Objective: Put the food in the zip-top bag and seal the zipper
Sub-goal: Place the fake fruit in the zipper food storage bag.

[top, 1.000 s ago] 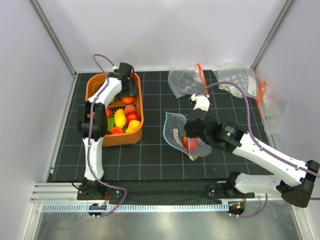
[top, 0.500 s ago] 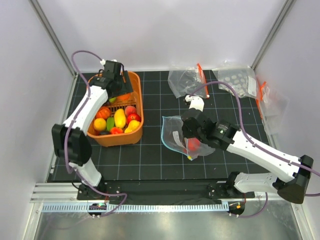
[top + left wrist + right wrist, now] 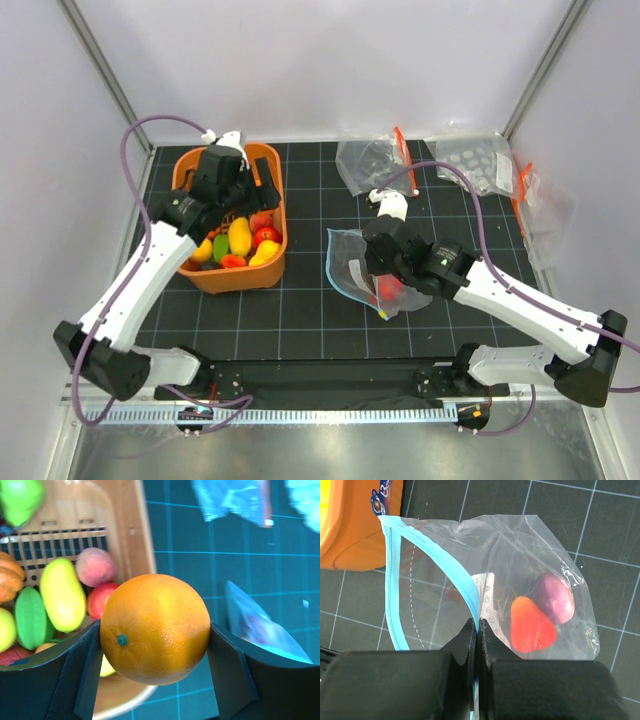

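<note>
A large orange (image 3: pixel 156 627) is clamped between the two dark fingers of my left gripper (image 3: pixel 155 645), which hangs over the right rim of the orange basket (image 3: pixel 132 540). The top view shows that gripper (image 3: pixel 256 193) above the basket (image 3: pixel 240 278). More food lies in the basket: a yellow mango (image 3: pixel 62 594), a green piece (image 3: pixel 30 617) and a peach (image 3: pixel 95 566). The clear zip-top bag (image 3: pixel 520 545) hangs over the mat. My right gripper (image 3: pixel 479 625) is shut on its light-blue zipper (image 3: pixel 395 575) and holds the mouth open. Inside lie a red-orange fruit (image 3: pixel 532 625) and a purple one (image 3: pixel 554 597).
Two other clear bags with orange-red strips lie at the back right (image 3: pixel 368 160) (image 3: pixel 480 165), and another (image 3: pixel 545 205) by the right wall. White walls enclose the black gridded mat (image 3: pixel 300 320). The basket stands left of the bag, about a hand's width away.
My left arm has risen out of the basket with the orange in its jaws, and its elbow has swung out to the lower left. The right arm and bag have hardly moved.
</note>
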You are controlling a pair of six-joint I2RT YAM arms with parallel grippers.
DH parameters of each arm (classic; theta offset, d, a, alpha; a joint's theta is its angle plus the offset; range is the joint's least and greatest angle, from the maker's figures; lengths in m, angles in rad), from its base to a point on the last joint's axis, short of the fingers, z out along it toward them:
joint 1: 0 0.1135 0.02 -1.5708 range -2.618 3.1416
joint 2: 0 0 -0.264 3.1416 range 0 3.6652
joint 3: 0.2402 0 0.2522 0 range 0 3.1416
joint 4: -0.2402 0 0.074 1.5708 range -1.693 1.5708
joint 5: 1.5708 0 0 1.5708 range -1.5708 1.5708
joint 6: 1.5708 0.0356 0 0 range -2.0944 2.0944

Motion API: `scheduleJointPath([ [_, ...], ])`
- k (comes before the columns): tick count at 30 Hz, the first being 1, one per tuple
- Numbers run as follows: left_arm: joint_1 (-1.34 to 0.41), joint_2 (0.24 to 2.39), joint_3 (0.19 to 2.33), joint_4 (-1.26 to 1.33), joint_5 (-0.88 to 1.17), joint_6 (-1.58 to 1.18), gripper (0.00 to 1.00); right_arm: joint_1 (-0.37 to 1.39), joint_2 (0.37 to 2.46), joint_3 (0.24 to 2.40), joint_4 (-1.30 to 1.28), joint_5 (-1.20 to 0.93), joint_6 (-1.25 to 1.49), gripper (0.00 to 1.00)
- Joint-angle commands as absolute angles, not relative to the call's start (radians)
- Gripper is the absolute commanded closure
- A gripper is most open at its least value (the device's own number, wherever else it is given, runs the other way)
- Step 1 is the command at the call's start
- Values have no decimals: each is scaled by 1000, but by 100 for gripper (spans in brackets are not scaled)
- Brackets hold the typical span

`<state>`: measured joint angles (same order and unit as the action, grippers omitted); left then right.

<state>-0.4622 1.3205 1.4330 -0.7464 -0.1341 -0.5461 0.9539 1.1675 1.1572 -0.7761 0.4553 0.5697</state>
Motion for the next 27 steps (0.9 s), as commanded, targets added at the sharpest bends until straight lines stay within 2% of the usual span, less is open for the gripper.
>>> scheduleJointPath([
  [1, -523, 1232, 1460, -755, -126, -566, 51, 959, 1158, 1190, -753, 488, 555, 99],
  [15, -834, 1177, 1508, -775, -169, -644, 52, 959, 1154, 1226, -770, 511, 574, 99],
  [20, -992, 1244, 1503, -723, -218, -666, 52, 960, 1163, 1238, -792, 523, 587, 99],
  [27, -1060, 1388, 1500, -687, -261, -692, 52, 960, 1128, 1252, -790, 515, 609, 99],
])
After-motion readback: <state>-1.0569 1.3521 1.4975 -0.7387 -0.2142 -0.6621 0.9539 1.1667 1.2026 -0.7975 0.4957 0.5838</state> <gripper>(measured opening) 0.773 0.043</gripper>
